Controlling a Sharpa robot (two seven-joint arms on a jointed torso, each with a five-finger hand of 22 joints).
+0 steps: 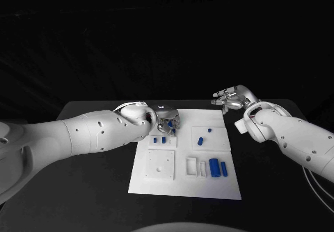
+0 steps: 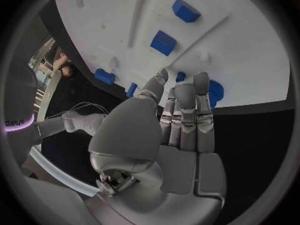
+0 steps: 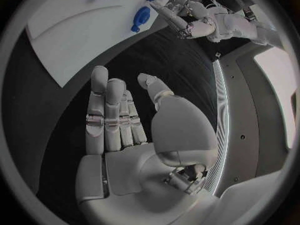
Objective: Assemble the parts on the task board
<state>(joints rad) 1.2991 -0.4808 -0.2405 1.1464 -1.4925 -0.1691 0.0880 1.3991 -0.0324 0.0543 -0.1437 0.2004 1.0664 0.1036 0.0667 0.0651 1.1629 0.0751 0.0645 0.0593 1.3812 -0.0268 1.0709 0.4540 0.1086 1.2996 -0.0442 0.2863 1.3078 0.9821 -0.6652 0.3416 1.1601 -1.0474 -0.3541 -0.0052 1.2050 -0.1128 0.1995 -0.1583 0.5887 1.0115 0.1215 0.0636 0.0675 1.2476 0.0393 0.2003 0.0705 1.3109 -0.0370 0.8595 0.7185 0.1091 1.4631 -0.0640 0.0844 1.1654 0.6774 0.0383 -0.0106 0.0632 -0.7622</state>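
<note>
Black counter (image 1: 90, 183), white task board (image 1: 182, 188) at centre. Left hand (image 1: 165, 121) over board's far left corner, fingers extended, empty, blue parts (image 1: 159, 140) just below. Right hand (image 1: 231, 99) open, off board's far right corner, farther.
</note>
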